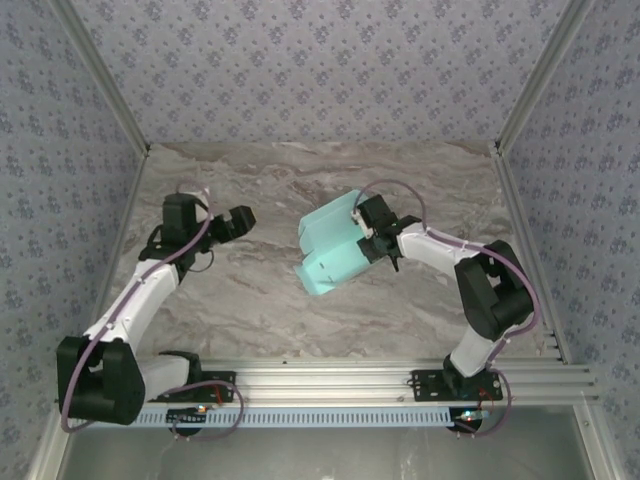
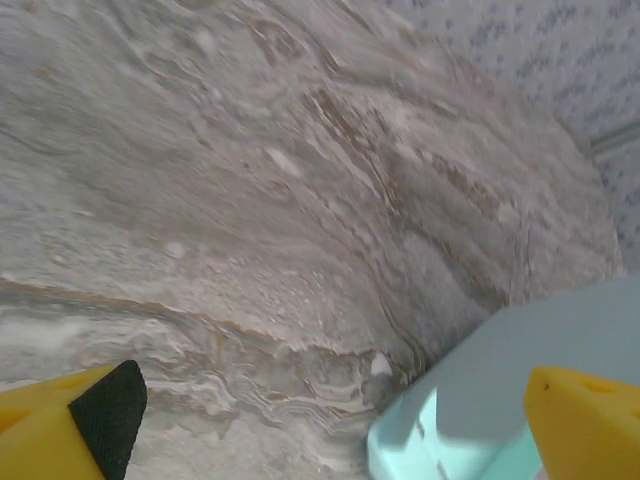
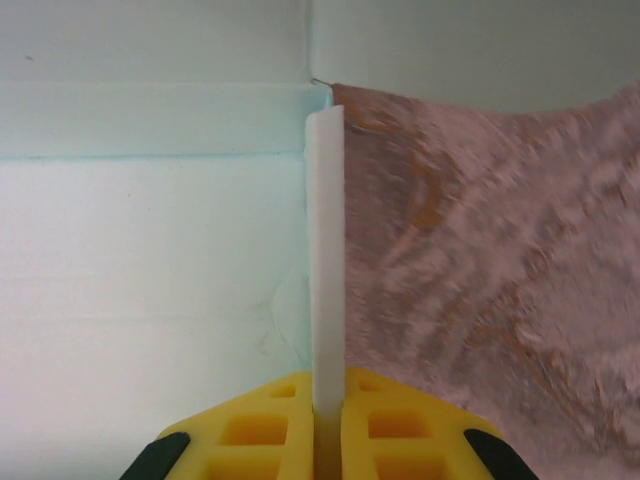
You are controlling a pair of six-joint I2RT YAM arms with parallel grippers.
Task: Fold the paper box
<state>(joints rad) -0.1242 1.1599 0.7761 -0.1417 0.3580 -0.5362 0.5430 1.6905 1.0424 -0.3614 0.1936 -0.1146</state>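
At the table point(image 1: 250, 300) centre, right jaws pinch the paper box point(image 1: 330, 250); left jaws gape open.

We see a grey-brown marbled table point(image 1: 250, 290); just right of its centre sits a tilted turquoise paper box point(image 1: 330, 250).

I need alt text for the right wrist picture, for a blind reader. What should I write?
The yellow right claw is shut on a thin flap of the light turquoise paper box, seen edge-on at the centre. Pale box panels lie to the left, the brown-veined marble table to the right.
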